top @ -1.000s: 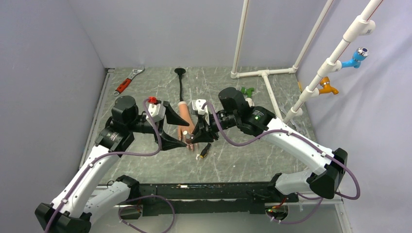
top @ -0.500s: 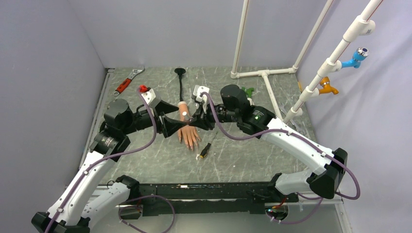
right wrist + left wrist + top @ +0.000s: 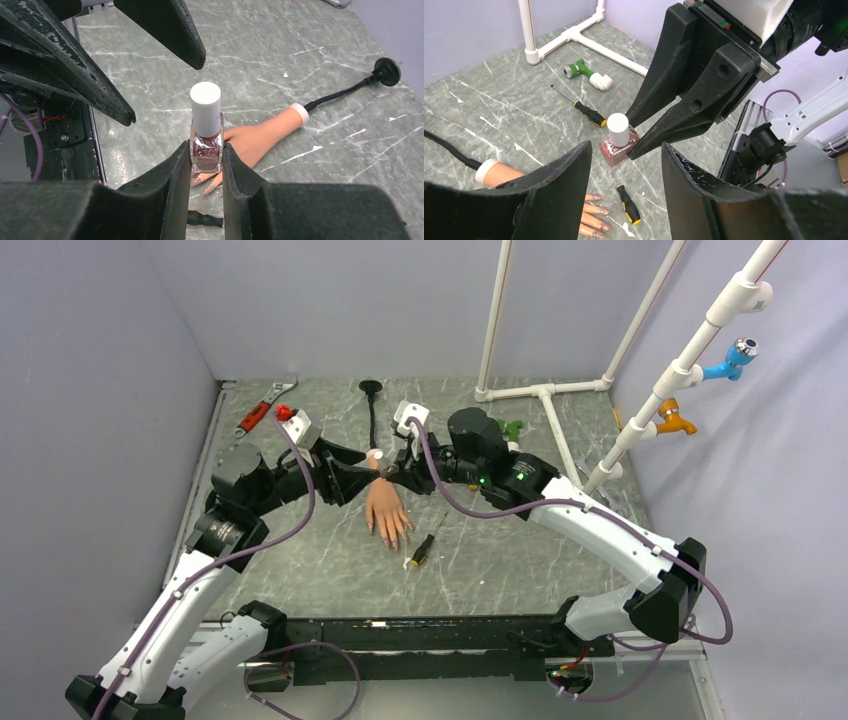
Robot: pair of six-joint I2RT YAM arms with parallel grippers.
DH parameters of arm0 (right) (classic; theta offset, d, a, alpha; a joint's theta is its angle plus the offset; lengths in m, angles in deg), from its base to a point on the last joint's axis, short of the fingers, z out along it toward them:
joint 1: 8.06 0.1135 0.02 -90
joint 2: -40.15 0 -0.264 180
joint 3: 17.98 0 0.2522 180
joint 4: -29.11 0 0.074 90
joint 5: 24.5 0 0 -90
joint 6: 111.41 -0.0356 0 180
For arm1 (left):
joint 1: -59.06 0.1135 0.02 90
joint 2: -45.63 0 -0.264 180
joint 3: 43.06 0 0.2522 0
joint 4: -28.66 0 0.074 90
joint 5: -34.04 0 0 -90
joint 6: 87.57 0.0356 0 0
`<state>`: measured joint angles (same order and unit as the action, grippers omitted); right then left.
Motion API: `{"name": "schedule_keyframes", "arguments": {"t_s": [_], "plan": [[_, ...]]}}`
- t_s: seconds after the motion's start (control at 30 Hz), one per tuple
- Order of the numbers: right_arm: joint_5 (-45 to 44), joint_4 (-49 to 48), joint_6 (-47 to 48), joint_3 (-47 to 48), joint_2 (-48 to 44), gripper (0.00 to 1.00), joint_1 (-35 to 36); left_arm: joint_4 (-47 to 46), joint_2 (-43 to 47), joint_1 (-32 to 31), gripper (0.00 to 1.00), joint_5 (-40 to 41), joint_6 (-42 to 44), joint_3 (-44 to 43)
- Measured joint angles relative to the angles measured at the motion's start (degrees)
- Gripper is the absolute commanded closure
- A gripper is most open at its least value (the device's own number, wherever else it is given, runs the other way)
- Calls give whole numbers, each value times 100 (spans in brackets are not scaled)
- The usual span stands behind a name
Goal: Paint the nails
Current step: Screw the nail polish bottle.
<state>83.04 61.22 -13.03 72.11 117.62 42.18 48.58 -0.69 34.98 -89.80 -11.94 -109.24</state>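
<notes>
The peach mannequin hand (image 3: pixel 385 510) lies flat on the grey table, its black stalk (image 3: pixel 345 90) running toward the back. The nails (image 3: pixel 596 226) look pale with glittery smears; they also show as nails (image 3: pixel 207 189) under the bottle. My right gripper (image 3: pixel 206 150) is shut on a glittery red polish bottle (image 3: pixel 206 145) with a white cap, held upright above the hand. My left gripper (image 3: pixel 625 147) faces that bottle (image 3: pixel 619 142) with its jaws apart; the cap stands just beyond its fingertips, untouched.
A black-and-yellow screwdriver (image 3: pixel 422 550) lies beside the fingertips, and a second screwdriver (image 3: pixel 589 114) lies farther back. A green fitting (image 3: pixel 584 72) and white pipe frame (image 3: pixel 545 392) stand at the back right. A red wrench (image 3: pixel 262 408) rests at the back left.
Both grippers have moved toward the back, from over the fingers to above the wrist, the bottle going with the right one. The left jaws have narrowed somewhat.
</notes>
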Motion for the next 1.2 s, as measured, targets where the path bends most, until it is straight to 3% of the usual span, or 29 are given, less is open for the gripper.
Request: {"name": "schedule_keyframes", "arguments": {"t_s": [0.27, 0.53, 0.73, 0.83, 1.2], "plan": [[201, 0, -2, 74, 114, 100, 0, -203, -7, 0, 45, 157, -96, 140], [442, 2, 11, 166, 260, 100, 7, -219, -111, 0, 60, 157, -81, 140], [553, 2, 13, 181, 284, 100, 11, -238, -234, 0, 81, 48, -103, 140], [562, 17, 13, 181, 289, 100, 11, -254, -271, -2, 100, -13, -103, 140], [664, 186, 17, 175, 275, 100, 11, -234, -378, 39, 100, -645, 286, 125]]}}
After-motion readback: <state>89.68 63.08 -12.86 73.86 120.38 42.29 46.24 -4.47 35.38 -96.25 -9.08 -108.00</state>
